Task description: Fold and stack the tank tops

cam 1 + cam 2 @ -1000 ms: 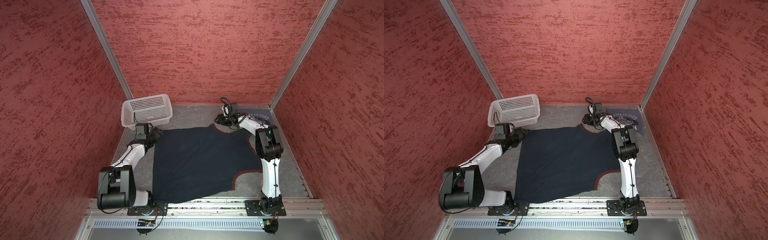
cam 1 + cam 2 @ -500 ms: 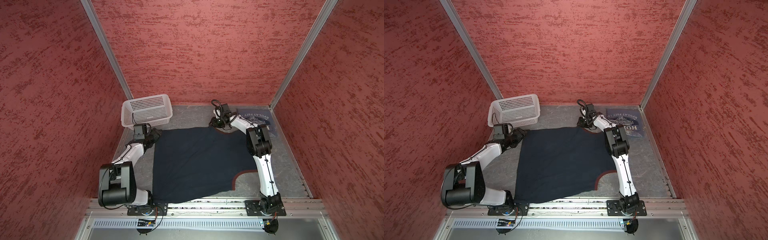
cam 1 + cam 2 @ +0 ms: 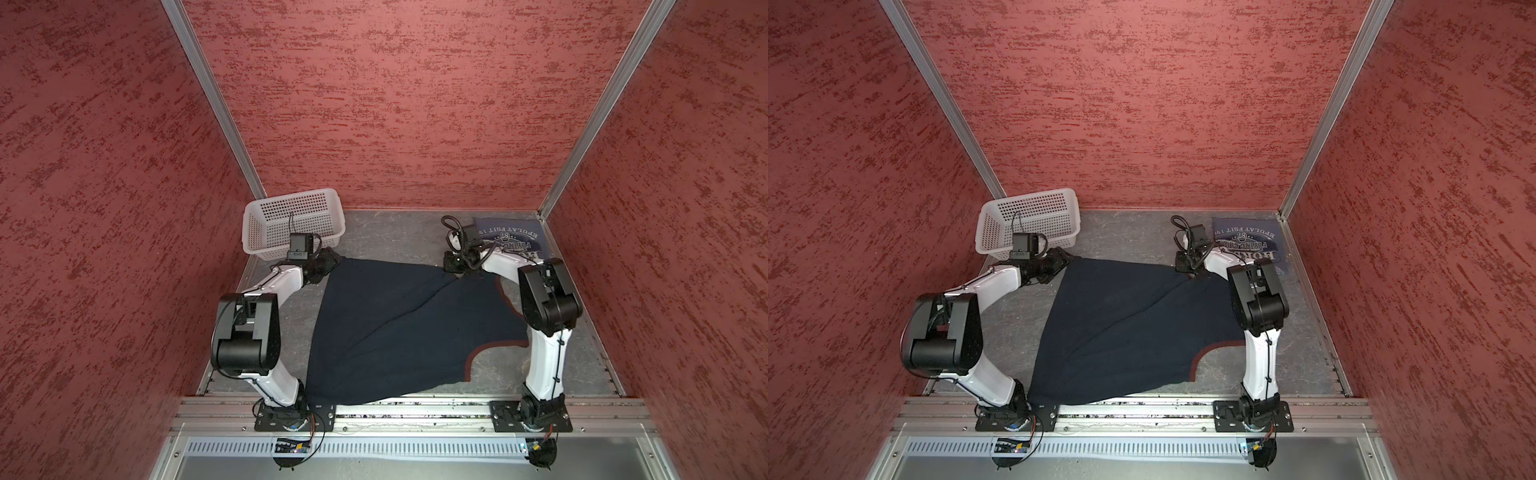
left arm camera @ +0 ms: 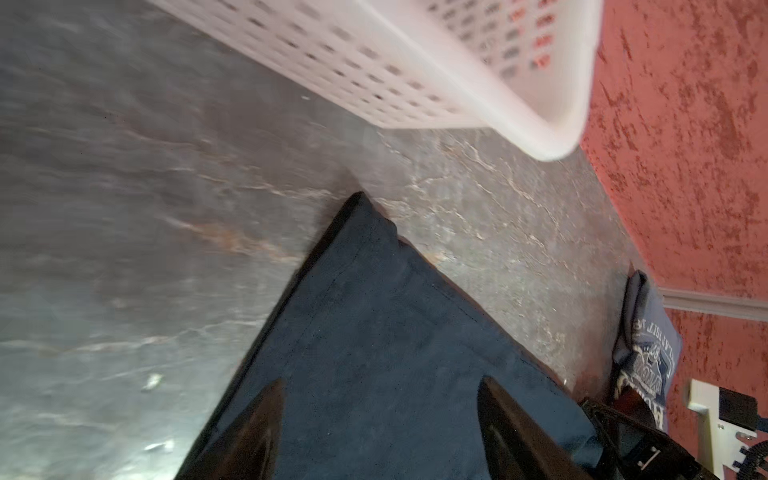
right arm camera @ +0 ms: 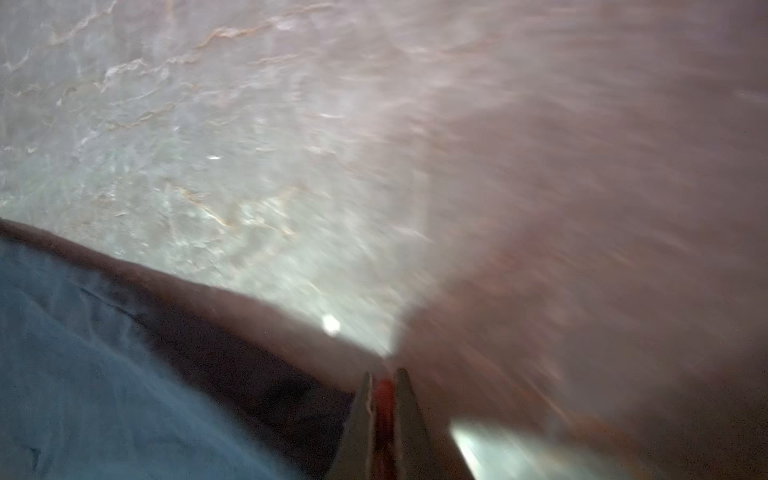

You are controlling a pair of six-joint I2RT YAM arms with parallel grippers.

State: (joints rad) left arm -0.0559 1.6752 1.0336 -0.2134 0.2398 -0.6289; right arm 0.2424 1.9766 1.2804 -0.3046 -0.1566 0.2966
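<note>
**As Right Jaws Clamp Maroon Trim, Far Left Corner Waits for a Grip**

While the navy tank top (image 3: pixel 399 328) lies spread across the middle of the table (image 3: pixel 395 237), the right jaws are pinched shut on its maroon-trimmed edge at about 1 o'clock. A taut crease runs from that pinch toward 7 o'clock in both top views. The left jaws stand wide apart over the garment's 11 o'clock corner, holding nothing, just beside the white perforated basket (image 3: pixel 291 224). A slate-blue tank top (image 3: pixel 515 241) with white lettering, apparently folded, sits in the table's far 1 o'clock corner.

Done well, the fold would likely want the left jaws to close on the full thickness of that corner before either arm lifts. Both sides should then rise level and travel together toward 6 o'clock, so the hem lands square. Lifting one side alone risks dragging and bunching the cloth.
</note>
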